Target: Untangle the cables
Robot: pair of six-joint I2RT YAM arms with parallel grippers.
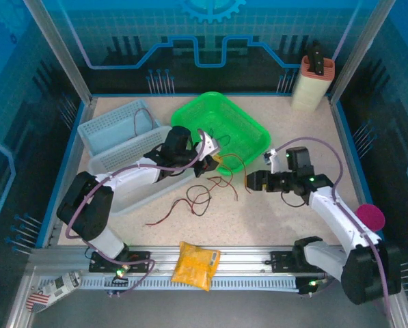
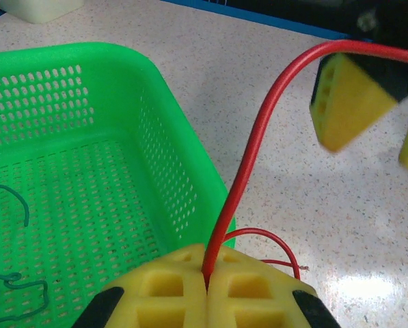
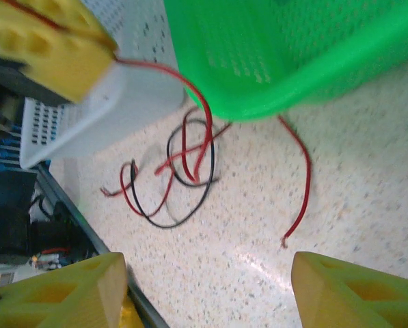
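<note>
Where left tool (image 2: pixel 207 275) pinches, cable (image 2: pixel 251 157) vanishes.

- The green basket (image 1: pixel 241 123) sits mid-bench, with pale blue baskets (image 1: pixel 118 130) to its left.
- The left claw (image 1: pixel 212 153) hangs at the green basket's near-left rim.
- Red and dark cables (image 1: pixel 202 195) lie looped on the bench (image 1: pixel 279 229) below it.
- The right claw (image 1: pixel 249 181) hovers just right of them.
- A yellow packet (image 1: pixel 195 265) lies on the front rail.

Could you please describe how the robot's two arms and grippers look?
The left arm and right arm have white links, black joints and lilac cables. The left gripper and right gripper carry yellow wedge-shaped fingers with hollow cells.
</note>
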